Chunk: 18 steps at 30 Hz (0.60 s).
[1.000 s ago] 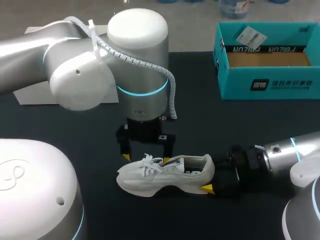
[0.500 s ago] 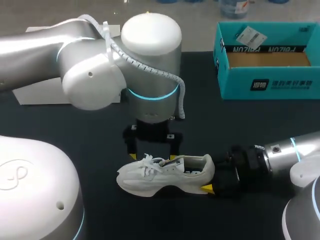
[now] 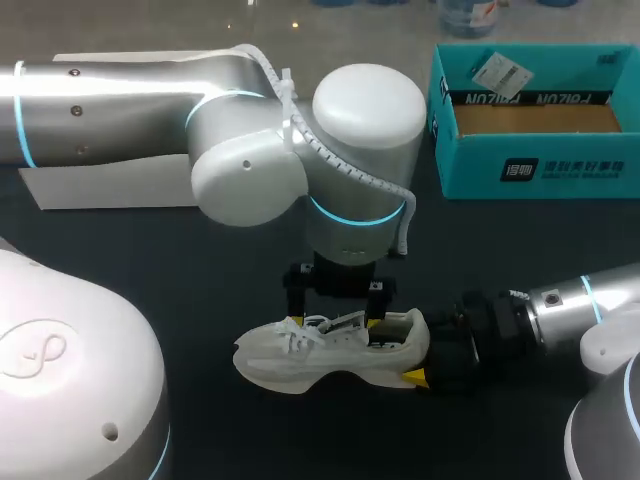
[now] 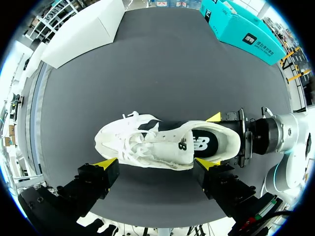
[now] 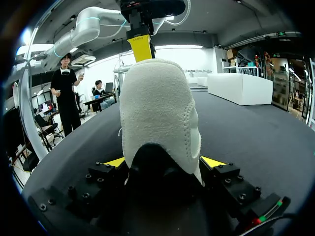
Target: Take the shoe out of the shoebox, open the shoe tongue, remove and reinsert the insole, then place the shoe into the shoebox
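Observation:
A white shoe (image 3: 320,352) stands upright on the black table, toe to the left, laces loose. My right gripper (image 3: 422,352) is shut on its heel (image 5: 160,113), one yellow tip on each side. My left gripper (image 3: 337,312) hangs open just above the tongue and laces, touching nothing I can make out. From the left wrist view the shoe (image 4: 147,145) lies under the open left gripper (image 4: 155,163), tongue partly over the black insole (image 4: 209,143). The teal shoebox (image 3: 535,125) stands open at the far right, a paper tag inside it.
A white lid or box (image 3: 110,188) lies at the far left behind my left arm; it also shows in the left wrist view (image 4: 78,34). The shoebox (image 4: 241,29) sits well beyond the shoe.
My left arm has swung to the right and come down a little, from over the laces to over the tongue. The shoe and the right gripper have not moved.

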### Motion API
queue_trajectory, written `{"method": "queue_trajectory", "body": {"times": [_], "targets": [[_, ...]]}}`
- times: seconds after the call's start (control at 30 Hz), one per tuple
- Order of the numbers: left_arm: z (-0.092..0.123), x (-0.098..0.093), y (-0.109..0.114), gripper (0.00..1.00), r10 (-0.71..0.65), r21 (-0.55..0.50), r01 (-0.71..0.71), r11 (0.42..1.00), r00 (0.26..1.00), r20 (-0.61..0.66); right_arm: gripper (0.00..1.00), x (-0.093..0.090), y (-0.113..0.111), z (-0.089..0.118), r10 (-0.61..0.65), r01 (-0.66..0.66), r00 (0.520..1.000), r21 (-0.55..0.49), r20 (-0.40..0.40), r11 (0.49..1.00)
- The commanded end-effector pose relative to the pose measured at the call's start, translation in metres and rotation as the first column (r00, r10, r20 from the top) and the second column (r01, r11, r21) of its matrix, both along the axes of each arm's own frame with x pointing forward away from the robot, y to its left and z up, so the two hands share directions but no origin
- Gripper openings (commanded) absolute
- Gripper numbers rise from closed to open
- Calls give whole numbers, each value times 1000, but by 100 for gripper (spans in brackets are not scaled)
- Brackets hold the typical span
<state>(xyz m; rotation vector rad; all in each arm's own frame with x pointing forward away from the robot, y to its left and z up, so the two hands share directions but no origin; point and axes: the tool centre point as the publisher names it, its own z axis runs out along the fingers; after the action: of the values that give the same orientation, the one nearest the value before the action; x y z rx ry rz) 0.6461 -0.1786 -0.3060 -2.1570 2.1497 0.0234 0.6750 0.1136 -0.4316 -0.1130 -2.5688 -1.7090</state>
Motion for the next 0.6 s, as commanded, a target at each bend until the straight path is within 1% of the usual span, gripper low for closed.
{"method": "queue_trajectory", "body": {"times": [0.03,0.23,0.43,0.6], "targets": [[-18,5,-23,100,8,74,-8,997,1000,-7,0,-2,0,-2,-2,2,1000,-5,0,1000],[-31,6,-27,100,15,105,-15,994,1000,7,0,-2,0,-2,-2,2,1000,-5,0,1000],[-41,7,-26,100,24,132,-27,991,1000,19,0,-2,0,-2,-2,2,1000,-5,0,1000],[-45,6,-25,100,29,153,-35,988,999,41,0,-2,0,-2,-2,2,1000,-5,0,1000]]}}
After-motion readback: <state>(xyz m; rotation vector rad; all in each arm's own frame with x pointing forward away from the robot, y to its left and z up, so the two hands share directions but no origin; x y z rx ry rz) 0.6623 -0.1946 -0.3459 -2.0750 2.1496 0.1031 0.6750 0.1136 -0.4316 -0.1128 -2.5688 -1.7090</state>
